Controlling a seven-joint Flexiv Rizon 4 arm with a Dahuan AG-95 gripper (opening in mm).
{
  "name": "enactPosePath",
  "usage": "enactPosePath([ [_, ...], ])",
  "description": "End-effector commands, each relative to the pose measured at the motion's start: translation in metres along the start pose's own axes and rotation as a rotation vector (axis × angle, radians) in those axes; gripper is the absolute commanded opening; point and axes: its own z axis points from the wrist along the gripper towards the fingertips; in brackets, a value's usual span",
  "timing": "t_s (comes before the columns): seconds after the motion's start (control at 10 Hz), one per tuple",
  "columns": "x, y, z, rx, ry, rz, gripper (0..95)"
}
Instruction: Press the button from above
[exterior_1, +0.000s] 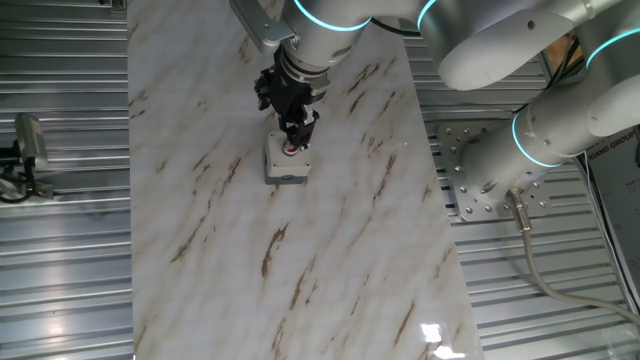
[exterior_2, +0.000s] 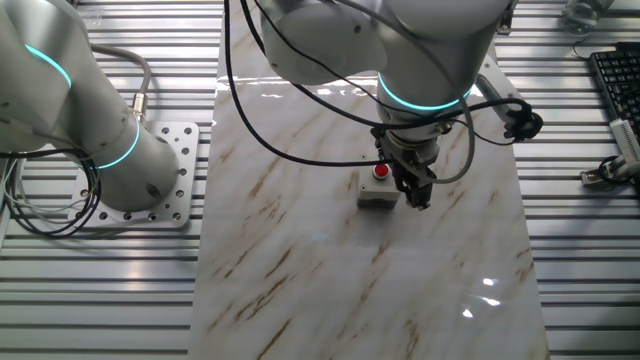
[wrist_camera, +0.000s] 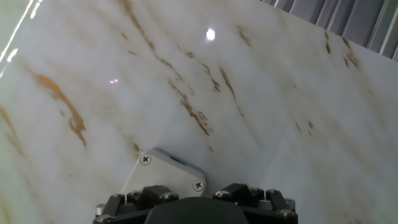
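Observation:
The red button sits in the top of a small light-grey square box on the marble tabletop. In the other fixed view the button shows in full on its box. My gripper points down, close to the box. In one fixed view its tip overlaps the button's far edge. In the other fixed view the gripper hangs just right of the box. The hand view shows only two screwed corners of the box below the hand; the button and the fingertips are hidden there. No gap between the fingers shows.
The marble board lies on a ribbed metal table. The arm's base plate stands beside the board. A keyboard lies at the far right in the other fixed view.

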Motion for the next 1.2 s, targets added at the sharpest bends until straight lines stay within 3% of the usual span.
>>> enactPosePath([
  [0.1, -0.0002, 0.0, 0.0002, -0.001, -0.001, -0.009, 76.0],
  [1.2, -0.0048, 0.0014, 0.0034, -0.025, -0.007, -0.033, 76.0],
])
